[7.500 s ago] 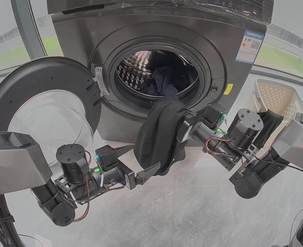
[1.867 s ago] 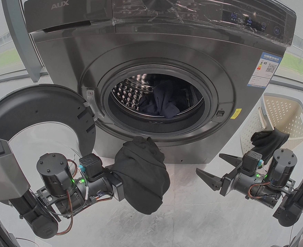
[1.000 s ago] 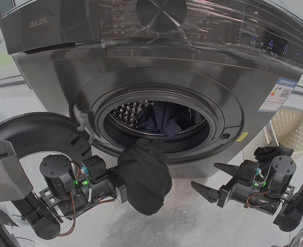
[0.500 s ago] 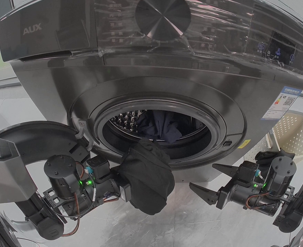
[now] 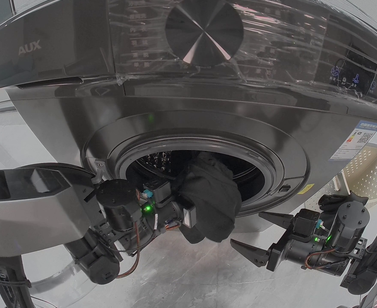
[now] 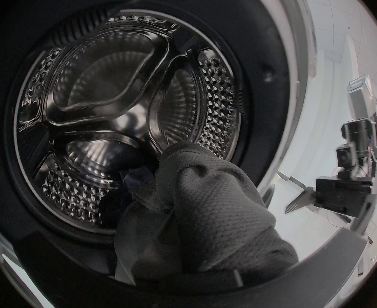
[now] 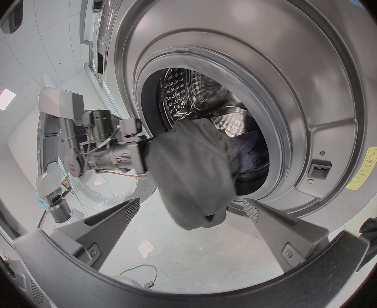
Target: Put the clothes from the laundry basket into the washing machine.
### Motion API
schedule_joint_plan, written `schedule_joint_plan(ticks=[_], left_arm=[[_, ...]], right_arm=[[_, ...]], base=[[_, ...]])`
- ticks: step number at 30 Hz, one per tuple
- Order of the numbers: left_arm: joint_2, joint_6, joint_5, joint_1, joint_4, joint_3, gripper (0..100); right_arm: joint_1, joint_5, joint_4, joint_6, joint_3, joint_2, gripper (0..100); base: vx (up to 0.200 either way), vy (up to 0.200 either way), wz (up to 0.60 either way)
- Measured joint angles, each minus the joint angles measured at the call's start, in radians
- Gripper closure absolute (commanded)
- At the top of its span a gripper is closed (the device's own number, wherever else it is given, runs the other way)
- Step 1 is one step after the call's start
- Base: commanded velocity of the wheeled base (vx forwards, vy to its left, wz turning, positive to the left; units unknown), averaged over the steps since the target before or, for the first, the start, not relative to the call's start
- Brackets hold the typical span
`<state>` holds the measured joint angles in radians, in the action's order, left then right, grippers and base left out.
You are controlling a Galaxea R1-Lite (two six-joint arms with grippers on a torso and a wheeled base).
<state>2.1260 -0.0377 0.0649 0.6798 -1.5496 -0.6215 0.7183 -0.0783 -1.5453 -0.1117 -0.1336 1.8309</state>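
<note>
Loading step now. My left pincer (image 5: 191,214) is up at the mouth of the washing machine (image 5: 197,103), with the dark grey garment (image 5: 210,193) draped right over it. It is clamped on the cloth. The top of the garment pokes through the door opening toward the drum (image 6: 111,86). The lower part hangs outside, in front of the lower rim. A dark blue piece (image 6: 128,180) lies deeper in the drum, beyond it.

My right pincer (image 5: 249,232) hangs wide open and empty, low and to the right of the opening. Farther right stands the laundry basket (image 5: 374,174), with another dark garment (image 5: 338,199) over its near edge.

Next, I reckon, I push the left arm deeper so the whole bundle clears the rim. Then I let go and draw back without dragging cloth out. That hanging tail is the risk.
</note>
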Motion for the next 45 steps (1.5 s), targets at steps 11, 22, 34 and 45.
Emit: schedule_joint_plan(ticks=[11,22,34,45], left_arm=[[0.184,-0.011,-0.071,-0.034,0.005,-0.343,100],[0.331,-0.013,-0.084,-0.052,0.089,-0.595,100],[0.41,-0.017,-0.133,-0.1,0.33,-0.97,100],[0.475,-0.035,-0.186,-0.128,0.415,-1.152,0]], right_arm=[[0.006,0.002,0.001,0.001,0.003,-0.008,0],[0.006,0.002,0.0,0.001,0.002,-0.01,0],[0.005,0.001,0.0,0.001,0.0,-0.01,0],[0.003,0.001,0.0,0.001,0.0,-0.009,0]], base=[[0.0,0.0,0.0],[0.0,0.0,0.0],[0.0,0.0,0.0],[0.0,0.0,0.0]])
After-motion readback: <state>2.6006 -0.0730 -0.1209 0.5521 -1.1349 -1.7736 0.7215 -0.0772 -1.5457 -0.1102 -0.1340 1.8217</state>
